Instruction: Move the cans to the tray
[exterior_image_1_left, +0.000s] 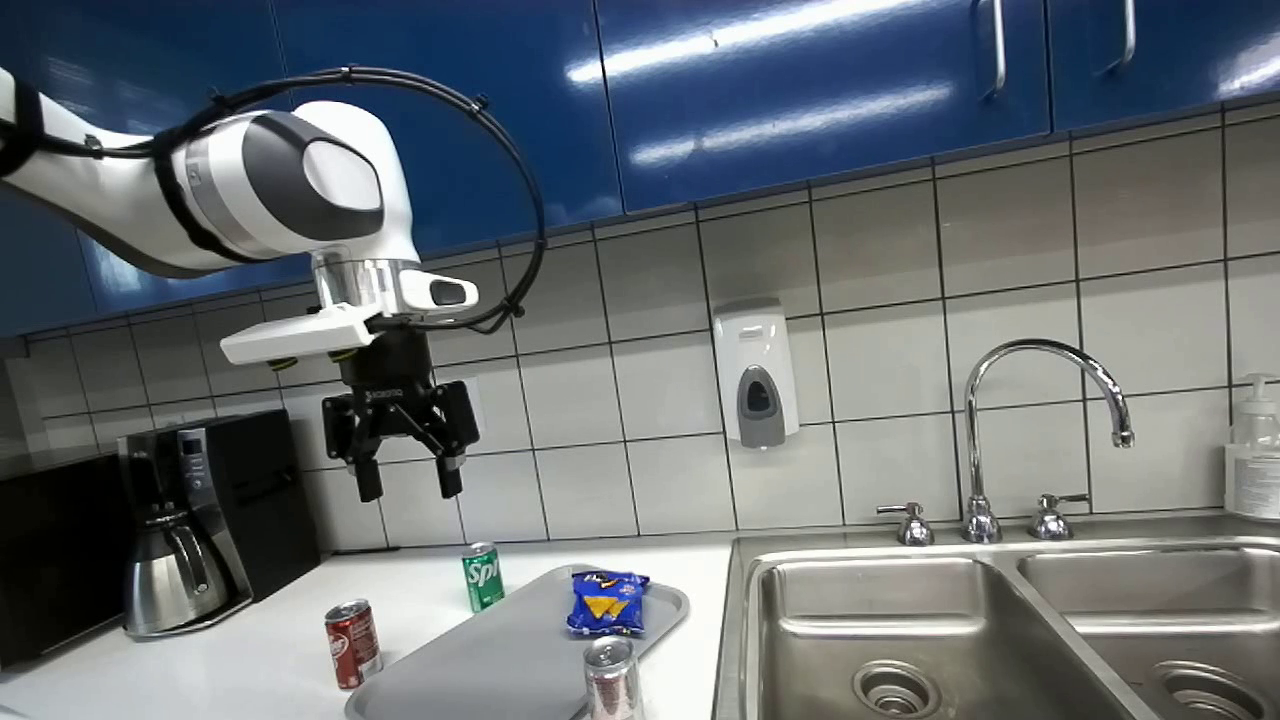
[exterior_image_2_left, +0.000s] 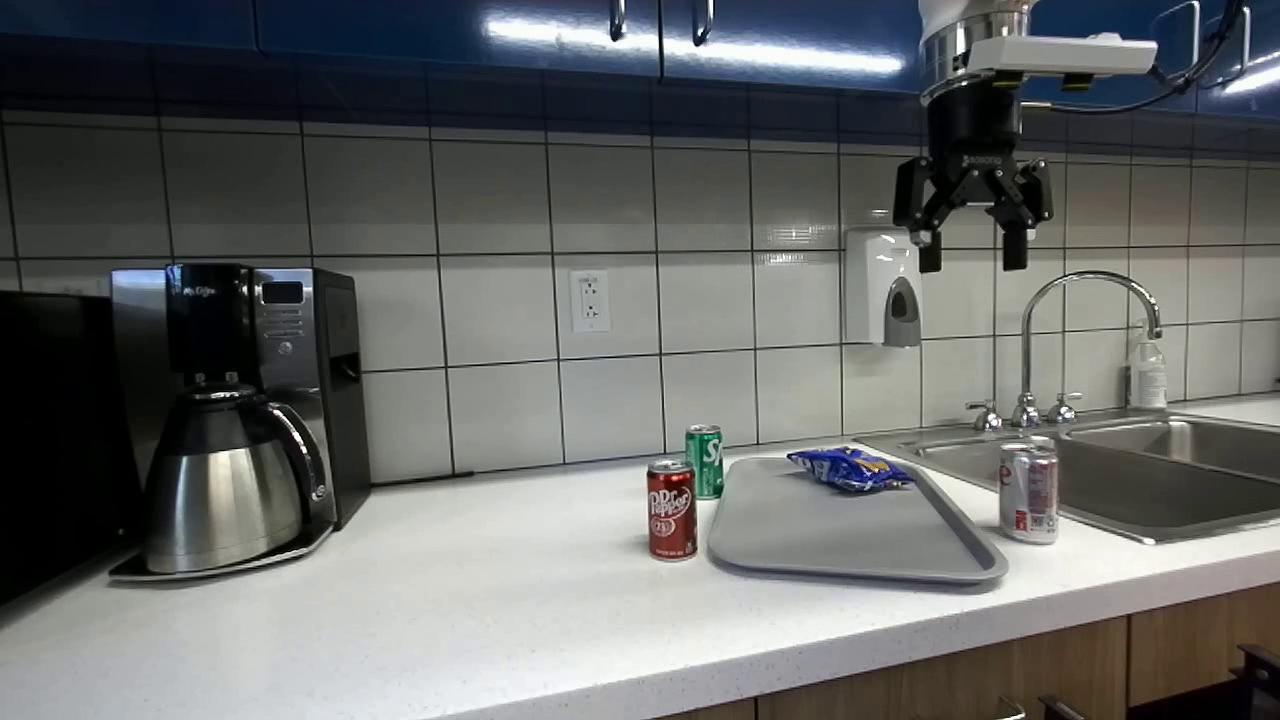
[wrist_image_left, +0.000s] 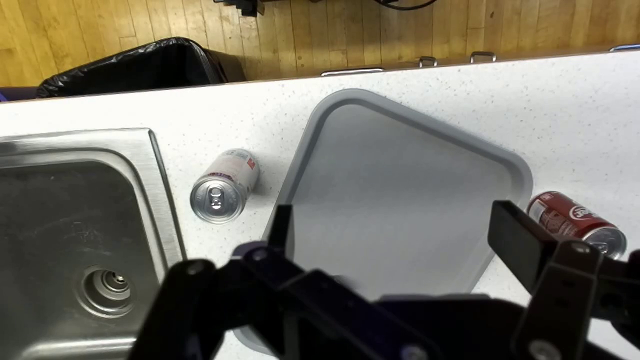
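Observation:
All three cans stand upright on the white counter, off the grey tray (exterior_image_1_left: 480, 660) (exterior_image_2_left: 835, 535) (wrist_image_left: 400, 175). Close beside the tray are the red can (exterior_image_1_left: 352, 648) (exterior_image_2_left: 671, 515) (wrist_image_left: 565, 217) and the green can (exterior_image_1_left: 484, 580) (exterior_image_2_left: 704, 462); the wrist view does not show the green one. Between the tray and the sink is the silvery can (exterior_image_1_left: 612, 688) (exterior_image_2_left: 1028, 495) (wrist_image_left: 230, 180). My gripper (exterior_image_1_left: 410, 485) (exterior_image_2_left: 973, 255) (wrist_image_left: 392, 227) hangs high above the counter, open, nothing between its fingers. From the wrist, the tray lies below it.
On the tray's back part rests a blue snack packet (exterior_image_1_left: 607, 605) (exterior_image_2_left: 850, 468). Steel sink basins (exterior_image_1_left: 880, 640) and a tall faucet (exterior_image_2_left: 1030, 330) stand on the silvery can's side. A coffee maker (exterior_image_2_left: 240, 420) occupies the opposite end. Blue cabinets (exterior_image_1_left: 480, 110) hang overhead.

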